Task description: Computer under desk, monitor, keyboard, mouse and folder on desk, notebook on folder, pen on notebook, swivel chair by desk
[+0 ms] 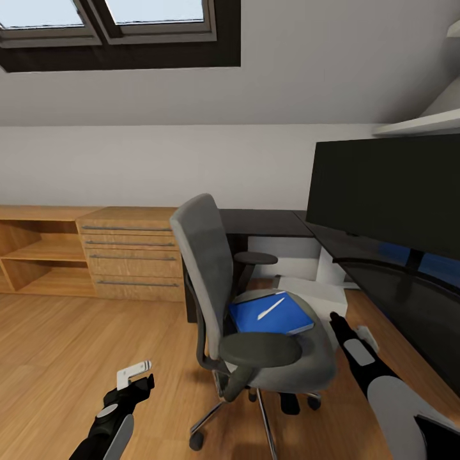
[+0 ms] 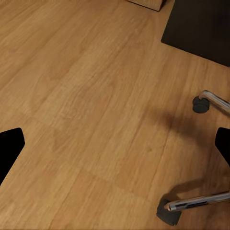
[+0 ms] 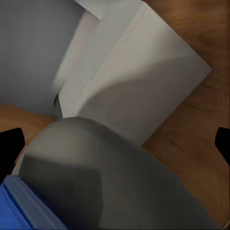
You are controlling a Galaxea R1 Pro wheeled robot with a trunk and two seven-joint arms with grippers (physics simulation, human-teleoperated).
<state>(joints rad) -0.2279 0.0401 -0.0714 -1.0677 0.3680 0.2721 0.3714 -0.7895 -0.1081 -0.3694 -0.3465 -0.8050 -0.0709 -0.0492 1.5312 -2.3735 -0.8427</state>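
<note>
From the head view, your swivel chair (image 1: 255, 300) stands just left of the desk (image 1: 383, 268), with the monitor (image 1: 390, 191) on the desktop. On the seat lies a blue folder (image 1: 271, 314) (or notebook, I cannot tell which) with the white pen (image 1: 271, 308) on top. Your right gripper (image 1: 348, 332) hovers just right of the seat; bring it in low and level so the pen doesn't roll off. Your left gripper (image 1: 137, 377) hangs over the floor (image 1: 64, 345), well left of the chair.

In the left wrist view, the fingertips stand wide apart over floorboards and chrome chair legs (image 2: 213, 99).

In the right wrist view, jaws are spread, nothing between them; the blue corner (image 3: 21, 206) sits near one fingertip, the grey seat beside it and the computer (image 3: 134, 76) beyond.
</note>
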